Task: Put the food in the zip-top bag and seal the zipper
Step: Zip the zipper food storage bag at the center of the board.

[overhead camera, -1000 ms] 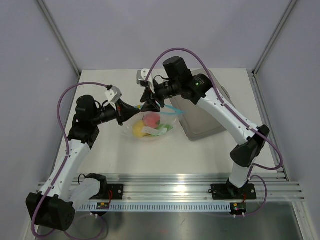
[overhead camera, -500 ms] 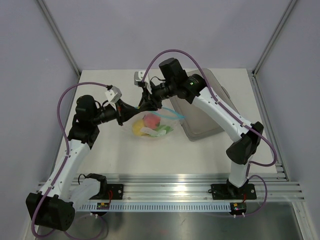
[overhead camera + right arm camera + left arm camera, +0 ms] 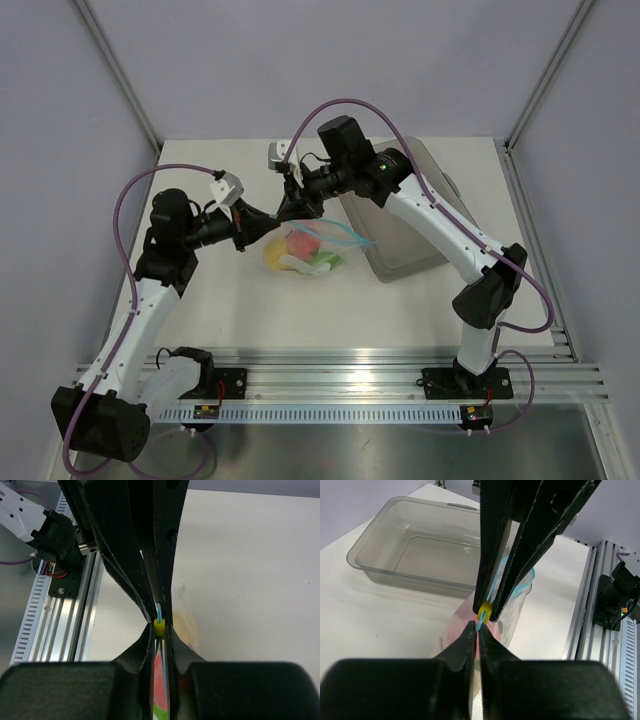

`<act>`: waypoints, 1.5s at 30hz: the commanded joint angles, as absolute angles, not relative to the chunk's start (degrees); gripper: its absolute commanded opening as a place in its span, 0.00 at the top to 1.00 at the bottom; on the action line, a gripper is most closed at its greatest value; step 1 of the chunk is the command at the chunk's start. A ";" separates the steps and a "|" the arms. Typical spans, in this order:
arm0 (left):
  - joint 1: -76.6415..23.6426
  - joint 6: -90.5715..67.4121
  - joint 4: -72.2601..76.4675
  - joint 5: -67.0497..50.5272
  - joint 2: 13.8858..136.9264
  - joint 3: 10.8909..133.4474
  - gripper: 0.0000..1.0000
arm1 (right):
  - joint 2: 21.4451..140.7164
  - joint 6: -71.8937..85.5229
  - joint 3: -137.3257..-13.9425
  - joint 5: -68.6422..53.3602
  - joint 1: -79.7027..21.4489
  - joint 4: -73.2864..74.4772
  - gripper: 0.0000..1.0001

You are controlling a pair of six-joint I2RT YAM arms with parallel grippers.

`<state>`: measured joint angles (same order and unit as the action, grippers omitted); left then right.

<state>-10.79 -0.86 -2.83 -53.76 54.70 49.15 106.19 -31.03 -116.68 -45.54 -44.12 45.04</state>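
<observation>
The left arm reaches in over the white counter (image 3: 220, 310) from the side far from the grey tray (image 3: 405, 250). Its left claw (image 3: 477, 630) is pressed together, pinching the end of the zipper (image 3: 345, 235) between its tips. That is the end of the light blue strip that lies farthest from the tray.

The zip-top bag (image 3: 312, 248) is just beside the tray's left wall, below the two claws. Whether it rests on the counter or hangs from them cannot be told. The food shows through the clear plastic. A yellow piece (image 3: 274, 256) lies at the end away from the tray, a red-pink piece (image 3: 303, 240) in the middle, and a green piece (image 3: 325, 262) on the tray side. An orange piece cannot be made out.

The right claw (image 3: 159, 633) comes in from the tray side and meets the left claw tip to tip. It is closed on the yellow slider (image 3: 483, 613), which sits on the zipper right against the left claw's pinch. Past the slider, toward the tray, the blue strip bows out into an open loop, so the mouth there is unsealed. The right arm crosses above the tray.
</observation>
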 commanded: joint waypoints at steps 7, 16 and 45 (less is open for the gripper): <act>-9.49 6.50 -10.45 -60.81 54.93 56.51 0.59 | 104.41 -30.76 -115.93 -43.77 -44.47 42.01 1.00; -7.47 9.14 -15.64 -68.47 58.80 59.50 0.78 | 104.06 -30.76 -115.31 -43.24 -44.47 41.92 1.00; -5.19 -2.19 -3.26 -54.41 54.67 54.58 1.00 | 97.04 -30.59 -106.26 -37.18 -44.38 40.61 1.00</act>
